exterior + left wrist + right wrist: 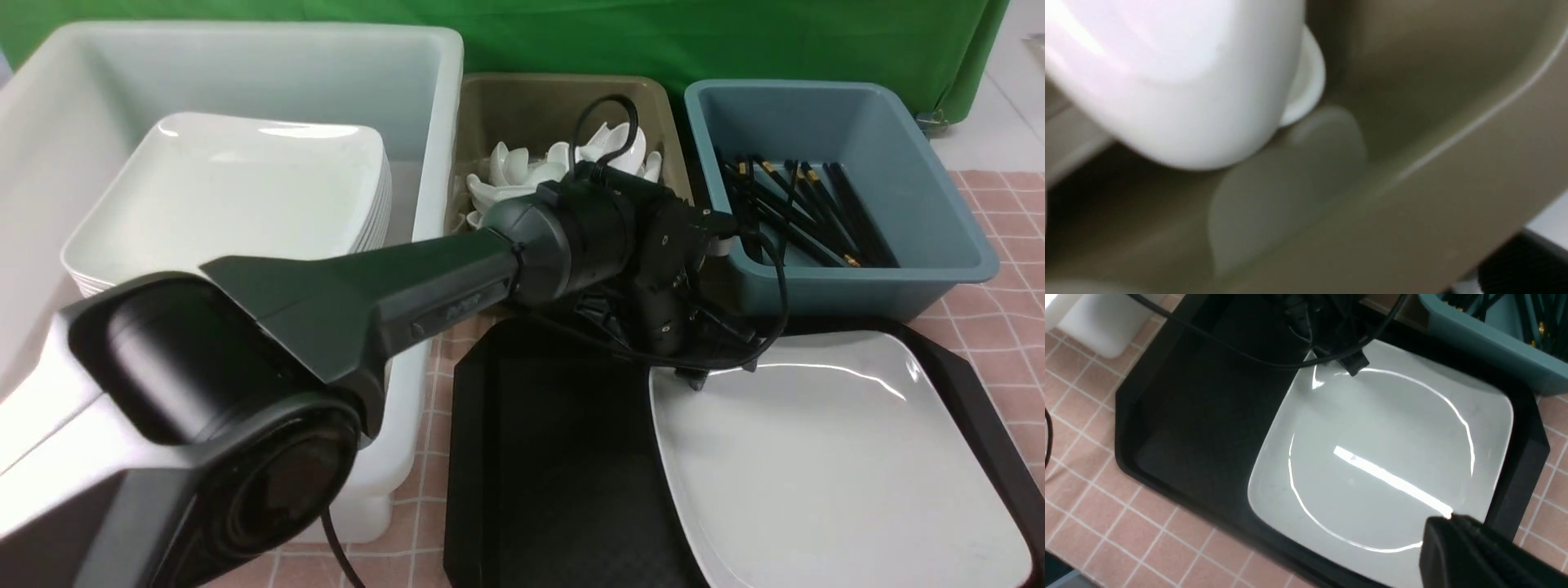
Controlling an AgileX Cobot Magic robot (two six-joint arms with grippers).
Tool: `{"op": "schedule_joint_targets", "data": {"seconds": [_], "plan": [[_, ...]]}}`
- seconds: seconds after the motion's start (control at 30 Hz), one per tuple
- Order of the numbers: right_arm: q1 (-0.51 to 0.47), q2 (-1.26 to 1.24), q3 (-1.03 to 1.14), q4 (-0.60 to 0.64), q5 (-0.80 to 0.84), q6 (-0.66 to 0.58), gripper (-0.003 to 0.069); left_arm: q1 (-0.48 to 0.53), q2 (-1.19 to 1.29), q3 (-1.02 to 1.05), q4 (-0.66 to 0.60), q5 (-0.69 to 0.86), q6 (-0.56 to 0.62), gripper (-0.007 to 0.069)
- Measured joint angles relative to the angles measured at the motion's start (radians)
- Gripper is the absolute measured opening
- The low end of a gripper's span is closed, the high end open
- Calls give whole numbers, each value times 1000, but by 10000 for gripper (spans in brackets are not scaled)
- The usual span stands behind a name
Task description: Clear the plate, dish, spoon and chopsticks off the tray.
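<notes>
Plate lies on the tray; right claw pressed together; left claw at tray's far edge, spread unclear

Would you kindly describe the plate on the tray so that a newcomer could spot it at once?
Find the black tray in front of the olive bin and blue bin. On its right half lies the plate, a large glossy white square with rounded corners. Unlike the matching plates stacked in the white tub to the left, it lies alone.
</notes>
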Motion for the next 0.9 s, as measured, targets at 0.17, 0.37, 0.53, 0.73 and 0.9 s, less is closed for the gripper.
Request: {"op": "schedule_joint_targets", "data": {"seconds": [0.17,0.37,0.53,0.73,0.9], "plan": [[0,0,0,1,-5,-5,32,5,-10,-2,-25,55,17,172],[0,0,0,2,-13,-7,32,2,-65,-2,-24,138,70,113],[0,0,0,2,-14,-7,32,-6,-156,-2,-26,165,113,52],[0,0,0,2,-34,-7,32,-8,-249,-2,-8,209,145,27],[0,0,0,9,-63,-7,32,-8,-322,-1,14,225,173,16]]}}
